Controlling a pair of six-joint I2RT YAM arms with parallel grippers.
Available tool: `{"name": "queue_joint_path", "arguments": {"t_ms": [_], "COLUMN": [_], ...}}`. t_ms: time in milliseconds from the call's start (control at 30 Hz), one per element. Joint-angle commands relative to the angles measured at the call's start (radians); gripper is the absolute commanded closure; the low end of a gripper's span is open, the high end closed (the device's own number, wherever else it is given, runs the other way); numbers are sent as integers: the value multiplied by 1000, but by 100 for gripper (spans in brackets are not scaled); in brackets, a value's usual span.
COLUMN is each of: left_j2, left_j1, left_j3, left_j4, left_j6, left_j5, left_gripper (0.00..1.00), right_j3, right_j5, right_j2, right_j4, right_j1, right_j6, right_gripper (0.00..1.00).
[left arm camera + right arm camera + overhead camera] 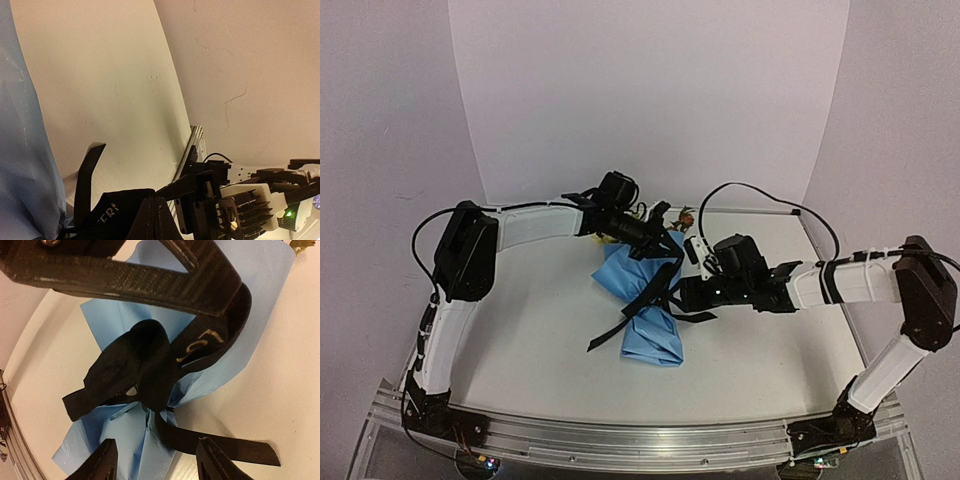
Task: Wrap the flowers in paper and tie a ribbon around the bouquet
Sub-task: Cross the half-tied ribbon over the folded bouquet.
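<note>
Top view: bouquet (655, 335) is lying on its side on the table (540, 340), wide end pointing away from the arm bases. Paper (620, 268) is acting as the cone. Flowers (686, 214) are sitting inside it, with only a few blooms poking past the bouquet's far rim. Ribbon (658, 288) is crossing the bouquet's waist, one tail trailing off its near-left side, the other off its right. Left gripper (655, 232) is hanging over the bouquet's wide end. Right gripper (688, 293) is sitting just right of the waist.

Left wrist view: jaws are shut and lettered ribbon is bunching right at them. It's probably pinching a strand to hold tension off the bouquet while the tie gets worked.

Right wrist view: fingers (105, 462) are standing apart with nothing between them, hovering over the bouquet's narrow end just below the waist. Ribbon is lumping into a loose knot (145, 360) at the waist. One lettered strand is rising from it toward the dark bar (150, 277) above the bouquet, likely the other arm's finger. The tie is looking slack, not cinched yet.
</note>
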Motion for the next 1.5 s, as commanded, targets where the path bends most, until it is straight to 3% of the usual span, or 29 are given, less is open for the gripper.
{"name": "queue_joint_path", "arguments": {"t_ms": [0, 233, 467, 667, 1000, 1300, 1467], "left_j2": [-12, -61, -106, -128, -147, -141, -145], "left_j1": [18, 21, 21, 14, -13, -13, -10], "left_j3": [-80, -244, -334, -320, -317, -310, -317], "left_j4": [224, 518, 622, 535, 425, 433, 444], "left_j6": [-252, -540, -698, -687, -664, -626, -611], "left_j5": [35, -28, -129, -197, -280, -199, -188], "left_gripper": [100, 100, 100, 100, 100, 100, 100], "right_j3": [35, 76, 114, 163, 217, 323, 284], "right_j5": [49, -26, -50, -44, -89, -287, -300], "right_j2": [-18, -24, -35, -40, -15, 133, 166], "right_j4": [-25, -57, -122, -226, -238, -111, -12], "right_j1": [-10, -48, -48, -75, -91, -91, -91], "right_j6": [-39, -19, -38, -63, -70, 20, 92], "right_gripper": [43, 43, 42, 41, 41, 49, 49]}}
